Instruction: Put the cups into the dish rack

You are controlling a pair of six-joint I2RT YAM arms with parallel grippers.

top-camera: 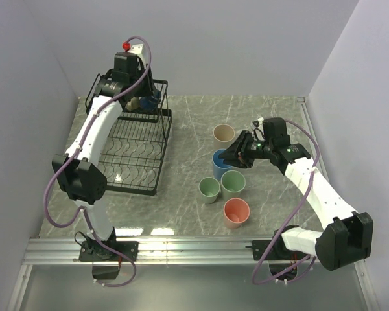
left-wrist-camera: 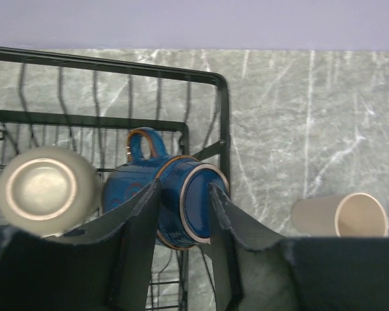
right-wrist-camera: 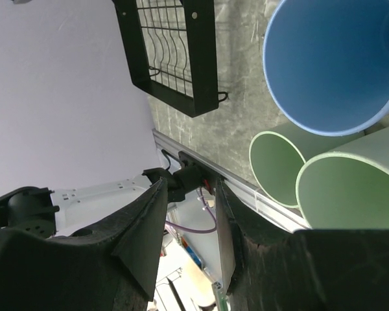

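My left gripper (left-wrist-camera: 181, 193) is over the far end of the black wire dish rack (left-wrist-camera: 220, 116), part open at the small dark-blue cup (left-wrist-camera: 198, 208). That cup is tilted with its base towards the camera. The small beige mug (left-wrist-camera: 42, 188) lies bottom-up beside it in the basket tier. My right gripper (top-camera: 238, 154) is open and empty, right beside the light blue tumbler (top-camera: 218, 162). The right wrist view shows that tumbler's mouth (right-wrist-camera: 334, 58) and the two pale green tumblers (right-wrist-camera: 275, 165) (right-wrist-camera: 350, 194). The beige tumbler (top-camera: 223, 134), the green ones (top-camera: 209, 189) (top-camera: 233, 183) and the salmon one (top-camera: 236, 212) stand upright on the table.
The rack (top-camera: 139, 155) takes up the table's left side, and its long tier with curved slots holds nothing. The five tumblers cluster at mid table. Walls close in on the left, back and right. A metal rail (top-camera: 194, 249) runs along the near edge.
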